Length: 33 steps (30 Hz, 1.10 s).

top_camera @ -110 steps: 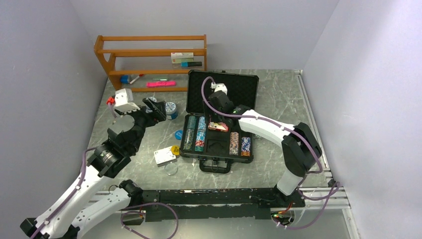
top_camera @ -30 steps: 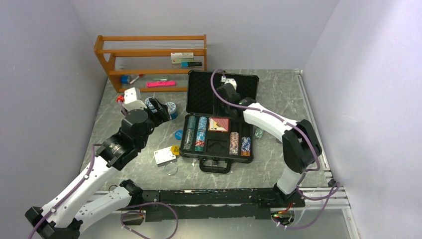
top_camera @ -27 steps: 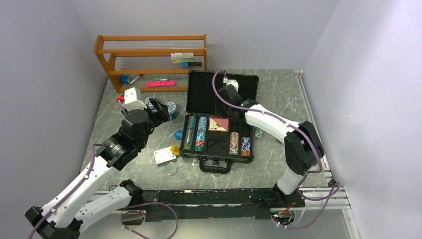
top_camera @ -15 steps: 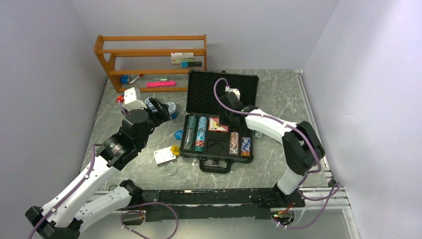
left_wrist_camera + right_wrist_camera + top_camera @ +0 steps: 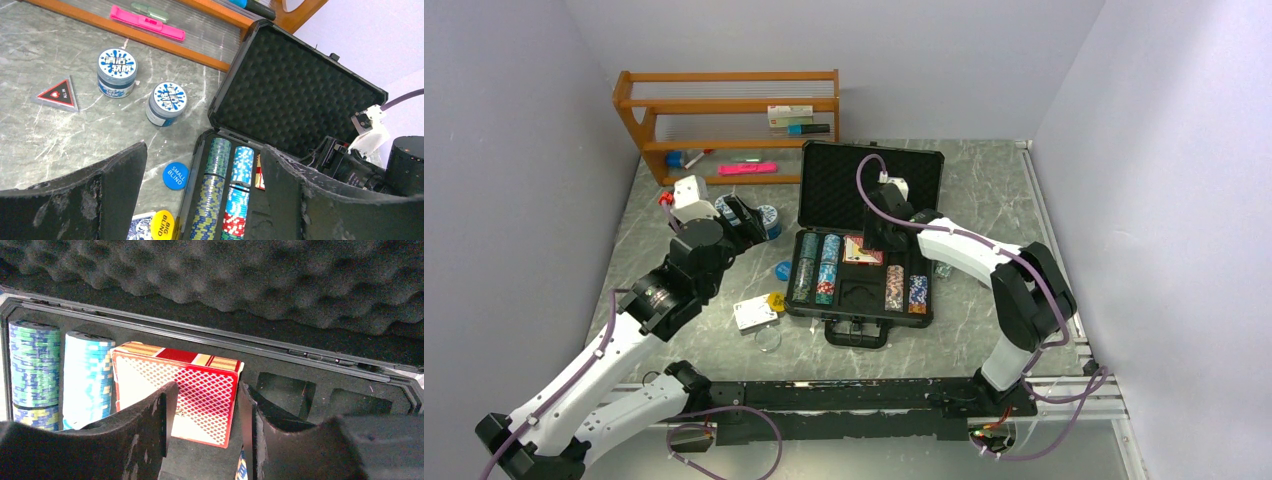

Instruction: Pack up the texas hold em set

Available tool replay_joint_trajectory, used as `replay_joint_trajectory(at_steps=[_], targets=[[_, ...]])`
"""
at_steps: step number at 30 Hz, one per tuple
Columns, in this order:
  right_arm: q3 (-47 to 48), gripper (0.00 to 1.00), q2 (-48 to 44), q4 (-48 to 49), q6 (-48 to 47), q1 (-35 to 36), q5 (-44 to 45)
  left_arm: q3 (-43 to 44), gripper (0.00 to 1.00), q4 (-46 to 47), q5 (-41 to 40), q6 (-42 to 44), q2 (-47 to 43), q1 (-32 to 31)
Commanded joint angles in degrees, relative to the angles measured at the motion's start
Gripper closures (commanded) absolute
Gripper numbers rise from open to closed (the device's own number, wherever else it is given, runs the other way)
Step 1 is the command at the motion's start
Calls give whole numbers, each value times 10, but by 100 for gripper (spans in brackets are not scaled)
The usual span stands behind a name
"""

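Note:
The black briefcase (image 5: 823, 308) lies open with its foam lid (image 5: 824, 172) upright. Striped chip stacks (image 5: 816, 266) fill its left slots and more stacks (image 5: 905, 290) fill the right ones. The red card deck (image 5: 860, 252) lies flat in the upper middle slot, also in the right wrist view (image 5: 200, 385). My right gripper (image 5: 871, 240) hovers just above it, open and empty (image 5: 207, 390). The blue deck (image 5: 753, 314) and the yellow blind button (image 5: 776, 301) lie on the table left of the case. My left gripper (image 5: 746, 222) is open and empty (image 5: 202, 155), above the table left of the case.
Two blue-and-white tubs (image 5: 117, 72) (image 5: 168, 103) and a red triangle marker (image 5: 57, 95) sit behind the left gripper. A blue "small blind" disc (image 5: 175, 175) lies by the case. A clear ring (image 5: 767, 339) lies near the front. The wooden shelf (image 5: 724, 120) stands at the back left.
The red deck, held over the case 3.7 s ago, now lies in its slot. Over the last second my right gripper came forward from the lid to over the deck. The left arm is still.

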Motion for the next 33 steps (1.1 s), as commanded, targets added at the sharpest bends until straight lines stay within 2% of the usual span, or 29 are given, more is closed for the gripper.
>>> replay_joint_trajectory(at_steps=[1, 5, 13, 26, 33], targets=[[21, 47, -26, 10, -18, 2, 12, 3, 13, 18, 5, -1, 0, -1], [50, 46, -8, 15, -81, 2, 8, 4, 13, 10, -2, -2, -5, -1], [59, 38, -5, 72, -230, 11, -87, -4, 13, 19, -2, -1, -21, -1], [120, 30, 91, -43, -347, -1, -216, 3, 13, 7, -1, -1, -10, -1], [113, 30, 81, -77, -341, -16, -285, 1, 13, 7, -3, -1, -10, -1]])
